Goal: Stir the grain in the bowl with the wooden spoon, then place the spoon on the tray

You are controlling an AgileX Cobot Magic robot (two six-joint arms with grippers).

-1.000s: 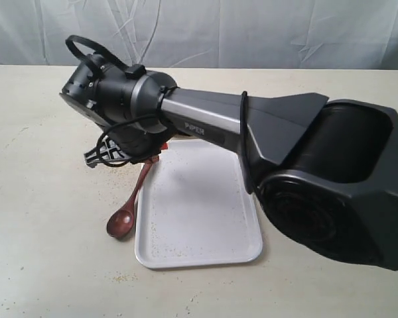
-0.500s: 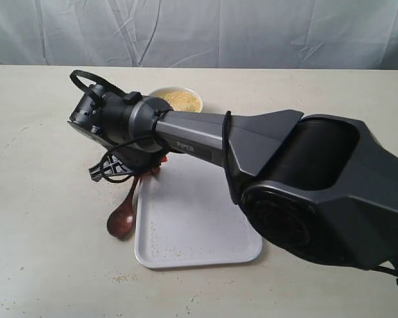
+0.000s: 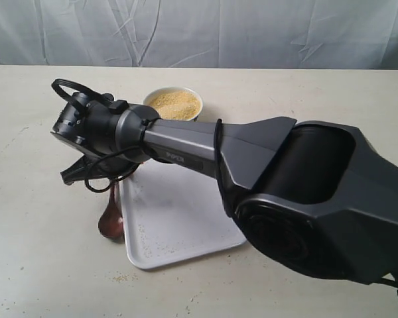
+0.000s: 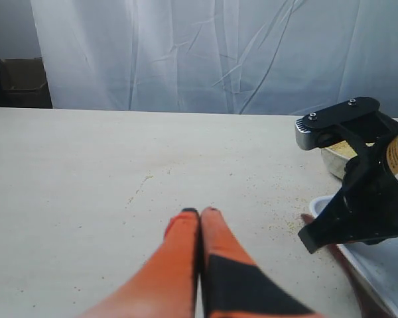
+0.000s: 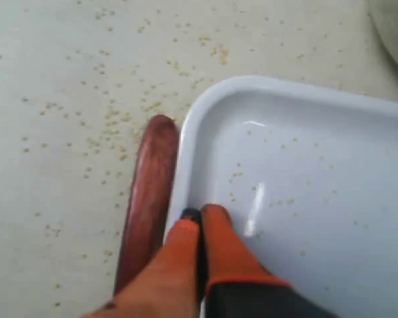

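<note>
The wooden spoon (image 3: 111, 218) lies flat on the table (image 3: 40, 252), not on the tray (image 3: 186, 212). Its handle runs along the tray's left rim, just beside it, with the oval bowl toward the camera. In the right wrist view the right gripper (image 5: 199, 215) has its 2 orange fingers pressed together with nothing between them; the tips sit just inside the tray's rim, next to the spoon handle. The white bowl (image 3: 146, 103), heaped with yellow grain (image 3: 176, 105), stands just beyond the tray's far edge. Loose specks dot the tray and the table (thickest around the spoon). The left gripper (image 4: 200, 213) is likewise closed and empty, over bare table.
</note>
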